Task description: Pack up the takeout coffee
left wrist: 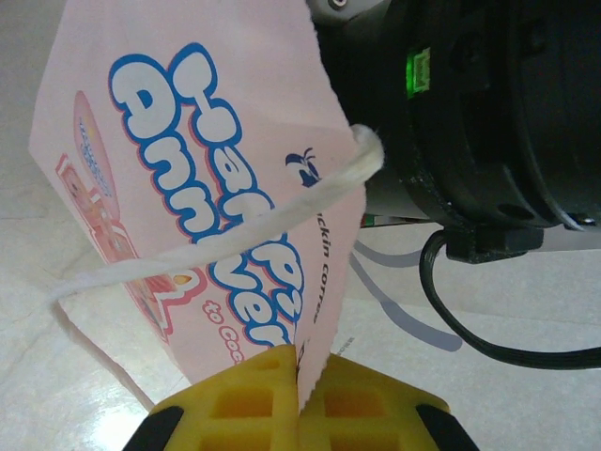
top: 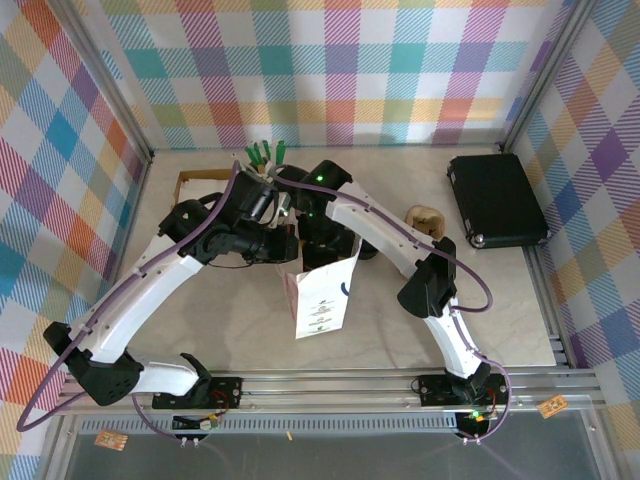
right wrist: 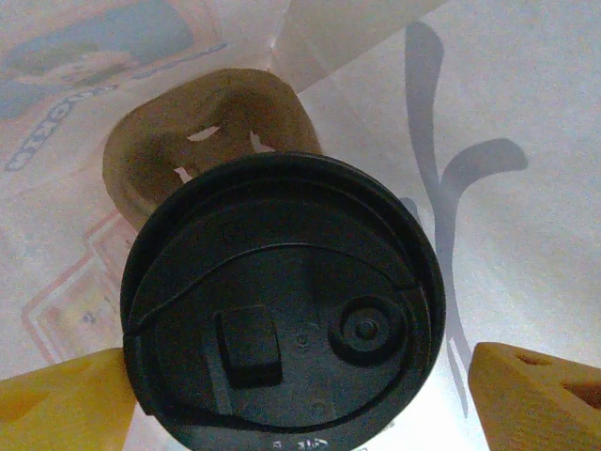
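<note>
Right wrist camera, looking straight down: my right gripper (right wrist: 291,376) stands with its yellow fingers (right wrist: 526,395) spread wide, one at each lower corner, and the takeout coffee (right wrist: 282,301) between them. I see the cup from above, so its round black lid hides the paper body. The finger on the right of the frame is clear of the lid's rim. The one on the left sits right at the rim, and I cannot tell whether it touches. The cup stands inside the paper bag (right wrist: 545,235), whose pale walls rise around it with faint printing showing through, and a tan moulded-pulp piece (right wrist: 188,150) lies just beyond the lid. On the left wrist camera, my left gripper (left wrist: 299,376) is pinched tight on an edge of the bag, the paper running down into the seam between the two yellow pads (left wrist: 244,399). The bag's pink face carries fat white letters outlined in blue, and a white twisted-cord handle (left wrist: 235,240) loops across it. The black wrist of the right arm (left wrist: 488,122), a green light lit on it, hangs close beside the bag. From the top external camera, both arms meet over the bag at the middle of the table (top: 240,335), with a black case (top: 497,198) well apart at the right rear and a cluster of green sticks (top: 265,152) at the back.
</note>
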You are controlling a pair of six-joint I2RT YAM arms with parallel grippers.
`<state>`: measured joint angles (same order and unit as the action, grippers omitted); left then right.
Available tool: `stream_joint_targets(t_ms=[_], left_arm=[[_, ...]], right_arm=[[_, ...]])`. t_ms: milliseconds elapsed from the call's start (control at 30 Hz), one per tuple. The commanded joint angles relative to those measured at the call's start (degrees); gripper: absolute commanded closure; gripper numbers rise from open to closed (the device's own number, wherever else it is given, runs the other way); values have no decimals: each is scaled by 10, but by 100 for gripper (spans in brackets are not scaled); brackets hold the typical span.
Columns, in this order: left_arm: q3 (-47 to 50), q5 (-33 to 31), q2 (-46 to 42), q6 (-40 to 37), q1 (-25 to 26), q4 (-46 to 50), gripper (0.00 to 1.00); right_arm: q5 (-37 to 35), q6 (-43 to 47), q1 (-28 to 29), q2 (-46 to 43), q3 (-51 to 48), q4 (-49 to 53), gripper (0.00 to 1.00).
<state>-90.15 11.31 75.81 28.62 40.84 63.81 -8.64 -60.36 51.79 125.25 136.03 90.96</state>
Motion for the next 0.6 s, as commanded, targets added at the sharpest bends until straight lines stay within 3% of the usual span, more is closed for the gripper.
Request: stream_joint_targets(t_ms=[0,267,567], left_arm=[[22,3,9,5,-19,-31,100],[44,15,17,24,-46,-24,100],[64,20,9,37,-62,-26,100]], right_arm=[[34,23,25,-2,53,27,10],[44,24,30,6,92,61,3],[48,33,32,6,103,71,7]])
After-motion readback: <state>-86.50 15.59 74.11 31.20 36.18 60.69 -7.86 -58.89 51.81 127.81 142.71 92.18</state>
